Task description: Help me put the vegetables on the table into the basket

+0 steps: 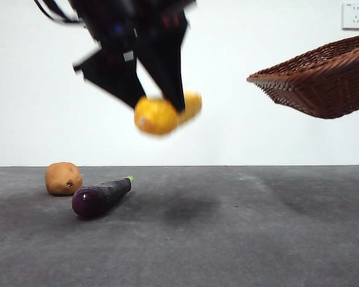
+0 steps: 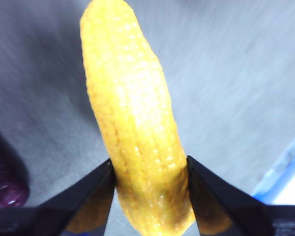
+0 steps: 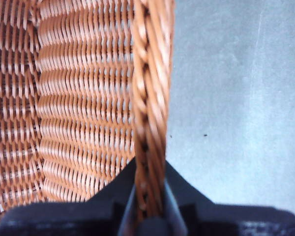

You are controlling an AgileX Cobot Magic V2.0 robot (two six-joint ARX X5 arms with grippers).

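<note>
My left gripper [image 1: 158,107] is shut on the yellow corn cob [image 1: 165,113] and holds it high above the table [image 1: 227,233] at centre-left; the left wrist view shows the cob [image 2: 132,123] clamped between both jaws. My right gripper [image 3: 148,196] is shut on the braided rim [image 3: 150,88] of the brown wicker basket [image 1: 323,78], which hangs tilted in the air at the upper right. The brown potato [image 1: 63,178] and the purple eggplant [image 1: 100,197] lie on the table at the left, side by side; the eggplant's end shows in the left wrist view [image 2: 5,182].
A white wall stands behind the table, with a socket [image 1: 354,15] at the top right. The dark grey table stretches across the lower part of the front view.
</note>
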